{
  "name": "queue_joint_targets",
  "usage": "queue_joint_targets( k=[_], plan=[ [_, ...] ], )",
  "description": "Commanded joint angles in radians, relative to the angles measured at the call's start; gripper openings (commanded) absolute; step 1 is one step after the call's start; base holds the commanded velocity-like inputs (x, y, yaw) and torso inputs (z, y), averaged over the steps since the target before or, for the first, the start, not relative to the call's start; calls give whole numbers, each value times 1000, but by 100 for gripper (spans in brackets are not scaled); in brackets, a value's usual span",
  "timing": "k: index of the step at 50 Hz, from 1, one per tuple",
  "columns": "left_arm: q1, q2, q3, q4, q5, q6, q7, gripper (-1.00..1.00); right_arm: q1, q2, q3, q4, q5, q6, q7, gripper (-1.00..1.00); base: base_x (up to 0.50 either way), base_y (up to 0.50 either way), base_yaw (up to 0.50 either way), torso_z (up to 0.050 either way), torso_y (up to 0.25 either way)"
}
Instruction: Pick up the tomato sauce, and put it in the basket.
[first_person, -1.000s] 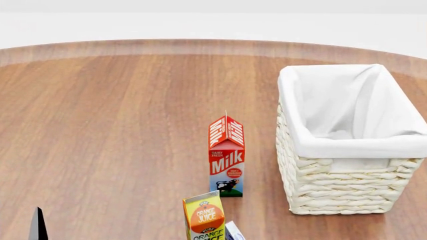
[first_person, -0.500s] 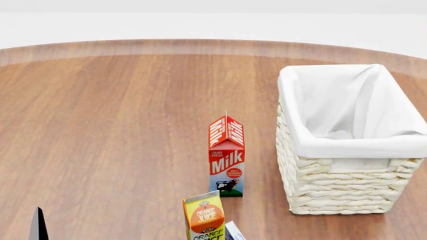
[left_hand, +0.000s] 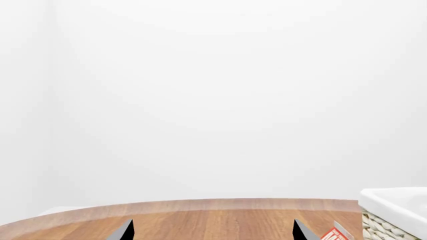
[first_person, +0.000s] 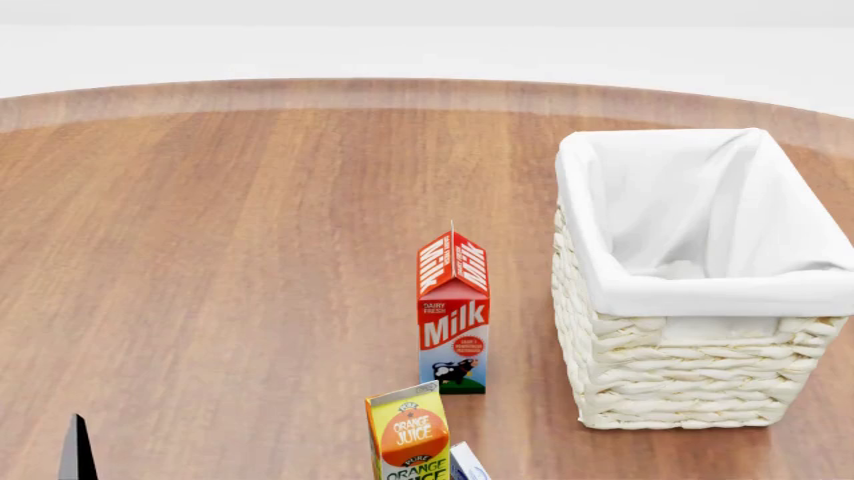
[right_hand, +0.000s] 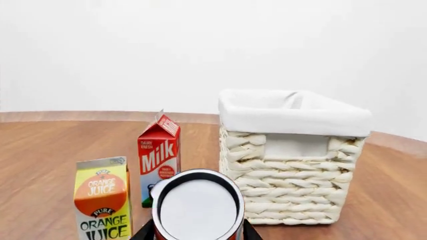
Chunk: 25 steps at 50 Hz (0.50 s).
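Observation:
The tomato sauce can (right_hand: 197, 207) shows in the right wrist view, silver top facing the camera, with a red edge at its lower rim. My right gripper (right_hand: 197, 234) has a dark finger pressed against each side of the can and is shut on it, in front of the basket (right_hand: 293, 170). The cream wicker basket (first_person: 681, 380) with its white liner stands at the right of the table. My right gripper and the can are out of the head view. My left gripper (left_hand: 212, 232) is open and empty, low at the near left; one of its fingertips (first_person: 76, 452) shows in the head view.
A red milk carton (first_person: 454, 315) stands left of the basket. An orange juice carton (first_person: 408, 435) stands nearer me, with a small white-and-blue object (first_person: 467, 463) beside it. Both cartons show in the right wrist view, milk (right_hand: 159, 157) and juice (right_hand: 102, 200). The round wooden table (first_person: 200, 250) spreads left.

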Motion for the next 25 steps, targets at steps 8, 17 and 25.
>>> queue_joint_targets(
  k=[8,17,25],
  plan=[
    [-2,-10,-6,3,-14,-1,-11,100,139,62,77,-340,49,214,82,-100,0,0,0,0,0],
    [-2,-14,-4,1,-16,1,-16,100,290,83,95,-365,83,313,111,-100,0,0,0,0,0],
    [-5,-19,-3,0,-20,1,-22,100,472,108,103,-393,119,448,145,-100,0,0,0,0,0]
  ],
)
